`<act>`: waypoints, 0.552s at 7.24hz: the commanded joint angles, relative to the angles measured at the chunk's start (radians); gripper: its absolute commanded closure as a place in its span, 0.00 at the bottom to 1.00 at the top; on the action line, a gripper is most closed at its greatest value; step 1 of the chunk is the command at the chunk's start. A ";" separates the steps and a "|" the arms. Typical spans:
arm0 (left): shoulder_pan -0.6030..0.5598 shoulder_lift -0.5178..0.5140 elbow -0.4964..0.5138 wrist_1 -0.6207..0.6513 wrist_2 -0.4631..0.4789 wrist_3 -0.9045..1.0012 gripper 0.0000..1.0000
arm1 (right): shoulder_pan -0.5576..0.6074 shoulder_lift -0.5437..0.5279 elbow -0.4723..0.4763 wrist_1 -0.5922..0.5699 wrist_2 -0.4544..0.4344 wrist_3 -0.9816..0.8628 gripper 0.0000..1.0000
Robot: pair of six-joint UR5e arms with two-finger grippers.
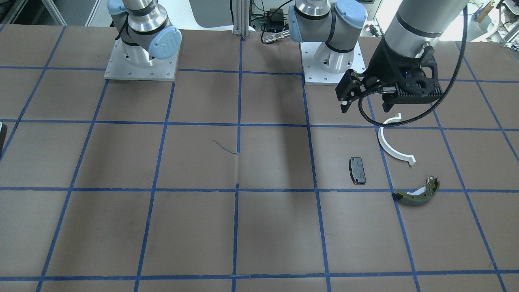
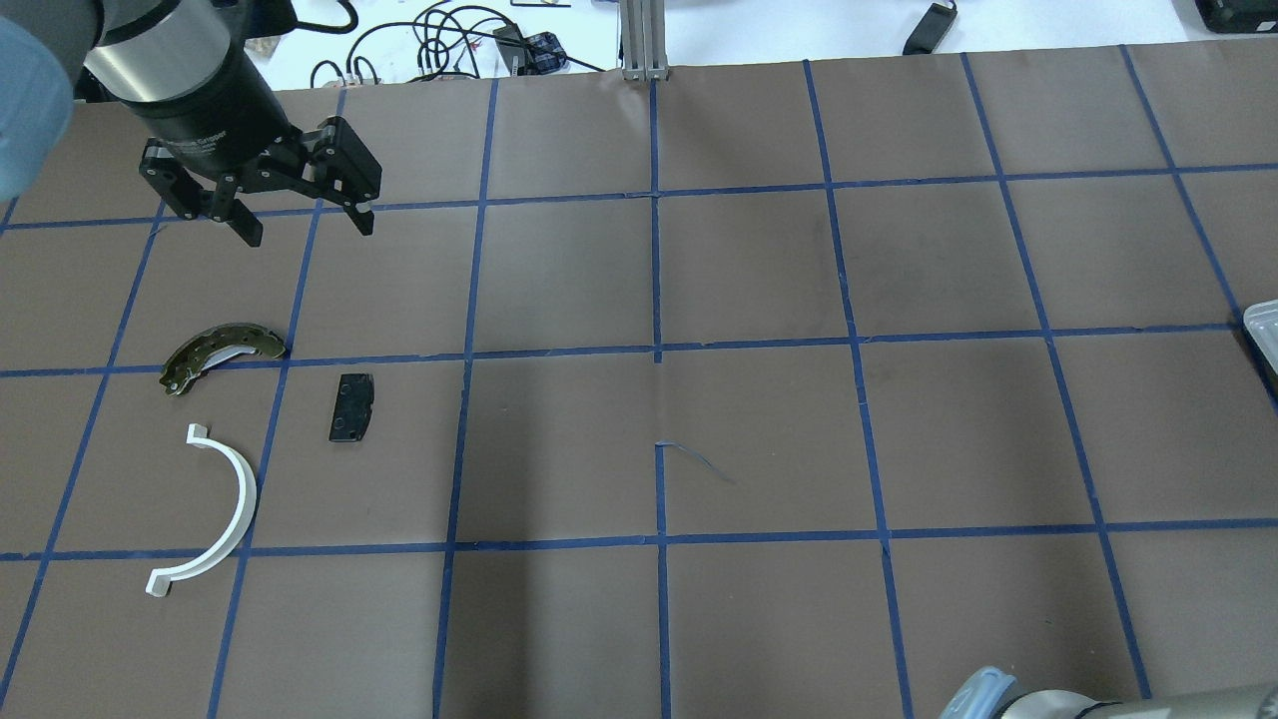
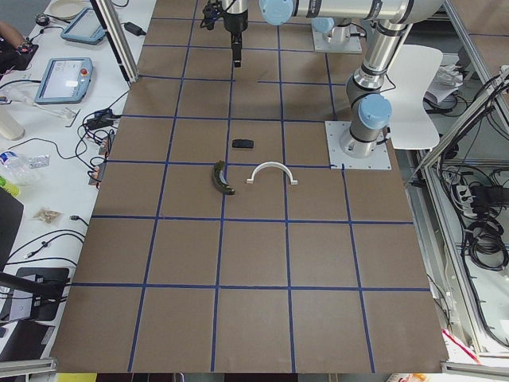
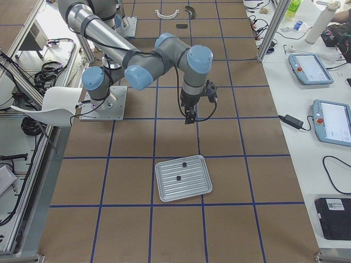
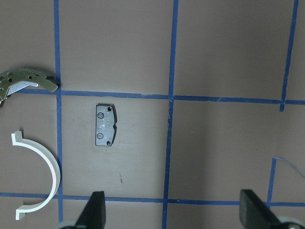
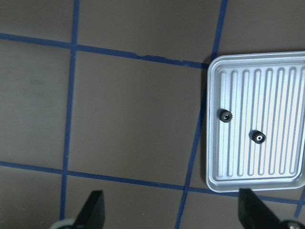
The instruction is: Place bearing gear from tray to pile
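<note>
While holding the right gripper (image 6: 170,192) wide open beside the tray (image 6: 286,95), could flick a gear (image 6: 224,115) away by closing off-centre; same wide spread on the left gripper (image 2: 307,232).

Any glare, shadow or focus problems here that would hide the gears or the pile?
Front-facing view: soft shadow bands cross the table near its centre, none over the pile. Right wrist view: the tray is bright but not blown out, both gears sharp. Wrist views: left fingertips and right fingertips look slightly soft at the bottom edge. Overhead view: the white strip beyond the table is overexposed.
</note>
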 commanded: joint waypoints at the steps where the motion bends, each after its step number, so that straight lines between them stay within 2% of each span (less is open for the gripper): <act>1: 0.000 0.000 -0.001 0.000 0.000 0.000 0.00 | -0.101 0.166 0.002 -0.208 0.000 -0.153 0.00; 2: 0.000 0.000 -0.001 0.000 0.000 0.000 0.00 | -0.156 0.223 0.005 -0.218 0.002 -0.160 0.00; 4: 0.000 0.000 -0.003 0.000 0.000 0.000 0.00 | -0.175 0.294 0.008 -0.323 -0.005 -0.177 0.00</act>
